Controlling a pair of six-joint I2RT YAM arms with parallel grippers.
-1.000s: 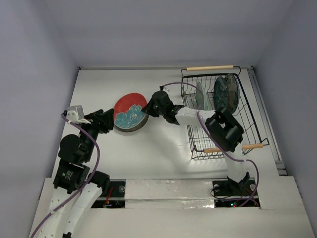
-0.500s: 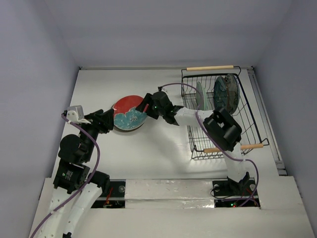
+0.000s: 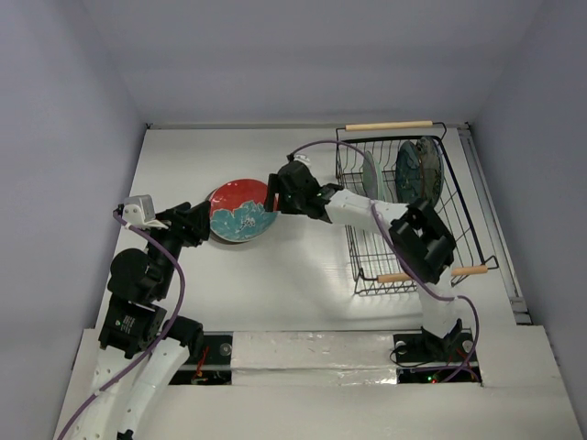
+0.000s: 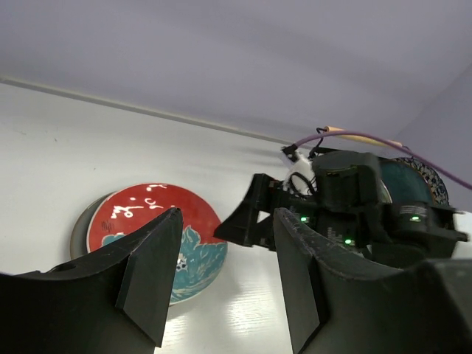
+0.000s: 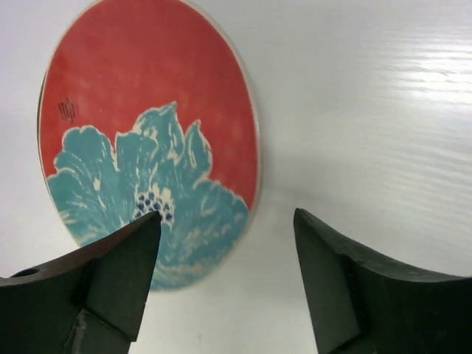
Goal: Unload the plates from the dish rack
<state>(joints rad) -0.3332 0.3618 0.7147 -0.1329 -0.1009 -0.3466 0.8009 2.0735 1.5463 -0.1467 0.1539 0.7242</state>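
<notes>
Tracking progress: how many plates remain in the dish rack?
3: pale green plate, dark teal plate and dark patterned plate, upright, side by side, far end of the dish rack; others may be hidden.

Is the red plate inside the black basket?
No, the red plate lies atop another plate on the table, left of the dish rack.

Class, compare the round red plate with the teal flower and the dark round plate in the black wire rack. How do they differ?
The red plate lies flat, face up; the dark plate stands on edge. The red plate is outside the wire rack, over the white table; the dark plate sits inside it. The red plate is red and teal; the dark plate is dark grey-blue. Both are round.
</notes>
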